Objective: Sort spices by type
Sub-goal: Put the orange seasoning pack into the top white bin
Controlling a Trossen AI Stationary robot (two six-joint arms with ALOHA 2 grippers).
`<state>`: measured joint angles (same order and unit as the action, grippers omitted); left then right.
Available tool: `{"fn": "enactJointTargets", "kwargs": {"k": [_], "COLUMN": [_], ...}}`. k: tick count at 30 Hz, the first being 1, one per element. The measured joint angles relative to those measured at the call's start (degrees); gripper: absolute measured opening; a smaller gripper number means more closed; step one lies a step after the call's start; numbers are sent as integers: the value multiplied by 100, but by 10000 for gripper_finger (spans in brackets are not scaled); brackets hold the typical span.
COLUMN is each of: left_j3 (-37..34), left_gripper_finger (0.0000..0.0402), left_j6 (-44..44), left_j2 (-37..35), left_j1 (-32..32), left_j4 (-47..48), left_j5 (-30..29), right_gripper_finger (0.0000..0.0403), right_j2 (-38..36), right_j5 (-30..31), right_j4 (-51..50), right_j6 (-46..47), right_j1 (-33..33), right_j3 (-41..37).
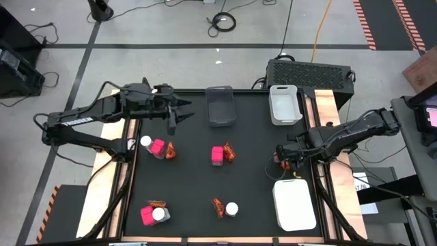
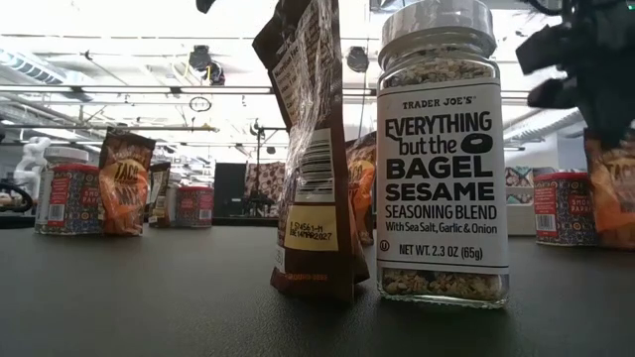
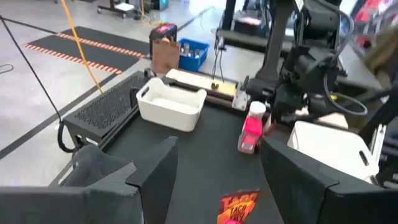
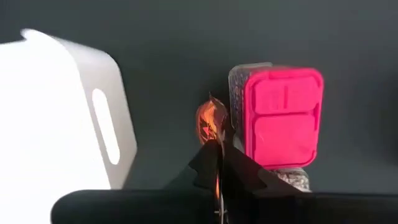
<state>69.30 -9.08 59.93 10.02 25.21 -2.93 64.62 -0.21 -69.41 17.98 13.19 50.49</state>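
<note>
My right gripper (image 1: 282, 158) is at the table's right side, shut on an orange-red sachet (image 4: 210, 121). The sachet stands beside a bright pink pack (image 4: 283, 118), with a white-lidded jar (image 3: 256, 109) next to that. My left gripper (image 1: 179, 113) is open and empty, above the table's far left, beside the dark grey tray (image 1: 220, 106). Other spices stand in small groups: a jar (image 1: 146, 142), pink pack (image 1: 158, 147) and sachet (image 1: 170, 152); a pink pack (image 1: 217, 155) with a sachet (image 1: 229, 152); a sachet (image 1: 218, 206) with a jar (image 1: 232, 208); and a near-left group (image 1: 153, 214). My right gripper pinches the sachet's upper edge (image 4: 212, 135) between its two fingers, coming from above and pointing down. The sachet hangs or stands upright below the fingers, close against the pink pack. I cannot tell whether its lower end is on the table.
One white bin (image 1: 285, 104) stands at the far right and another (image 1: 295, 203) at the near right, just beside my right gripper. The table's middle, between the spice groups, is bare black mat (image 1: 259, 150). Cables and equipment lie on the floor beyond the far edge.
</note>
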Motion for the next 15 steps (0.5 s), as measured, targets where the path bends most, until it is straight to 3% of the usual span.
{"fn": "enactJointTargets", "kwargs": {"k": [11,15], "left_j3": [-4,-4], "left_gripper_finger": [231,231], "left_j6": [-388,-479], "left_j2": [-270,-265], "left_j1": [0,0], "left_j4": [-18,200], "left_j5": [-60,-60], "right_gripper_finger": [1,0], "right_j2": [0,4], "right_j5": [341,310], "right_j4": [-142,-520], "right_j6": [-441,-765], "right_j1": [-791,-1265], "right_j3": [709,1373]}}
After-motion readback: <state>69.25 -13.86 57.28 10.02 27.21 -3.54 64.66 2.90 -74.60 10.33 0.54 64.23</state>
